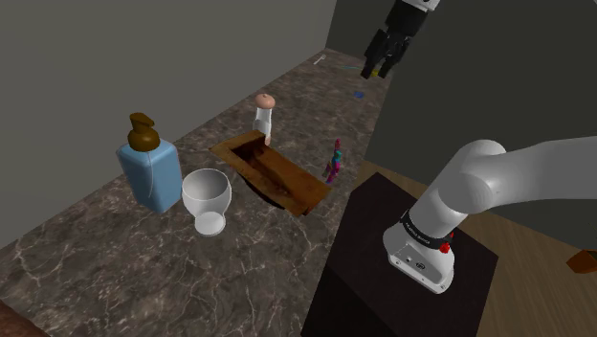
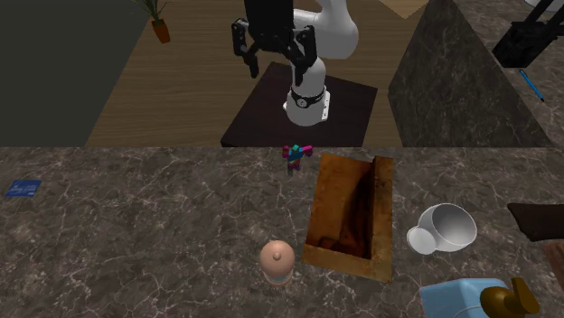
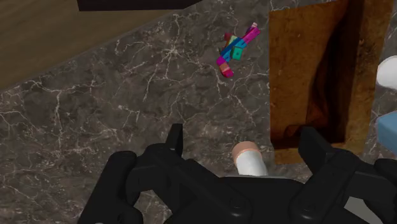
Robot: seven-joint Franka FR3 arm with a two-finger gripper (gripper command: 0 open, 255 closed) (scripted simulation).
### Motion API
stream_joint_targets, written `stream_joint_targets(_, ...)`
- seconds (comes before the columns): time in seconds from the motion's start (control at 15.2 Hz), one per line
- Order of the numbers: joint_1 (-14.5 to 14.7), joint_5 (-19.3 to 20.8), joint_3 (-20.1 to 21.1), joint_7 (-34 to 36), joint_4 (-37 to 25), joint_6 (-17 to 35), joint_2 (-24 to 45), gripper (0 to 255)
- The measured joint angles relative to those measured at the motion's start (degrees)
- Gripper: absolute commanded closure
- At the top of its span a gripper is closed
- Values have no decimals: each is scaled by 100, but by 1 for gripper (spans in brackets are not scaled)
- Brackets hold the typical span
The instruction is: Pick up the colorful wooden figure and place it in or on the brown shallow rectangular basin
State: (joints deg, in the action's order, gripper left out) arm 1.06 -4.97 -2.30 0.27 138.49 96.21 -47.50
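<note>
The colorful figure (image 1: 334, 163), a small piece of pink, blue and teal blocks, stands on the dark marble counter near its edge by the stand. The brown shallow rectangular basin (image 1: 273, 172) lies right beside it, and the two are apart. My gripper (image 1: 377, 69) hangs high above the counter, open and empty. In the second exterior view the gripper (image 2: 278, 65) hovers behind the figure (image 2: 296, 156), with the basin (image 2: 348, 212) to the figure's right. Along the wrist view, the gripper (image 3: 243, 131) looks down, with the figure (image 3: 235, 49) well ahead and the basin (image 3: 312, 76) beside it.
A white bottle with a pink cap (image 1: 264, 115) stands at the basin's far end. A white goblet (image 1: 207, 196) and a blue soap dispenser (image 1: 148, 163) sit on the basin's other side. The dark stand (image 1: 402, 258) borders the counter. A small blue card (image 2: 24, 188) lies far off.
</note>
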Motion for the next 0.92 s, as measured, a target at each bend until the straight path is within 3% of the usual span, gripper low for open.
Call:
stream_joint_targets(0.4, -203, -132, 410, 840, 687, 517, -32, 0)
stream_joint_targets(0.92, -517, -497, 1253, 2529, 1845, 1748, 363, 0)
